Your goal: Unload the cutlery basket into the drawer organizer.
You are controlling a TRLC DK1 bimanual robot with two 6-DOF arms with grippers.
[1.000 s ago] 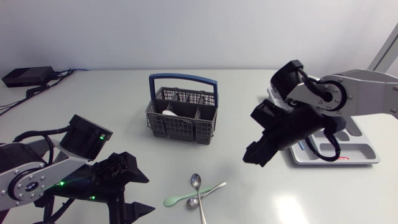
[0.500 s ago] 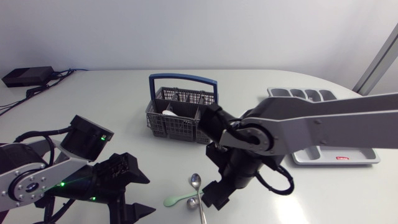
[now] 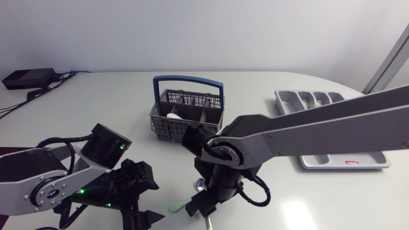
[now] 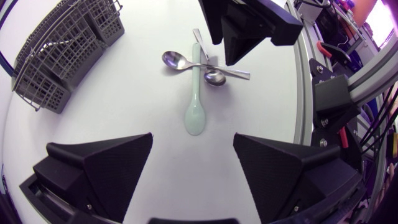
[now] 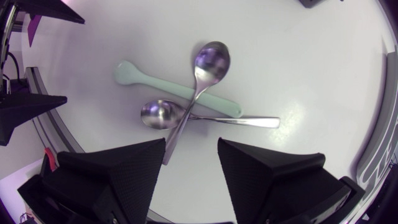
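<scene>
The right arm, which two seconds ago hung by the drawer organizer [image 3: 377, 158], has swung across the counter [image 3: 96, 102] and now reaches past the middle, so most of the organizer is uncovered again. Its right tool [image 5: 191, 149] has come lower than half a second ago and hangs released over the loose cutlery, wedges spread to either side of the crossed handles and gripping nothing. There a pale green spoon [image 5: 180, 92] lies flat with two metal spoons [image 5: 211, 62] crossed over it, where they lay before. The left arm has shifted a little toward them; its left tool [image 4: 193, 140] is released and empty, just short of the green spoon's bowl. The cutlery basket [image 3: 187, 118] stands unmoved behind the spoons, with pieces inside.
</scene>
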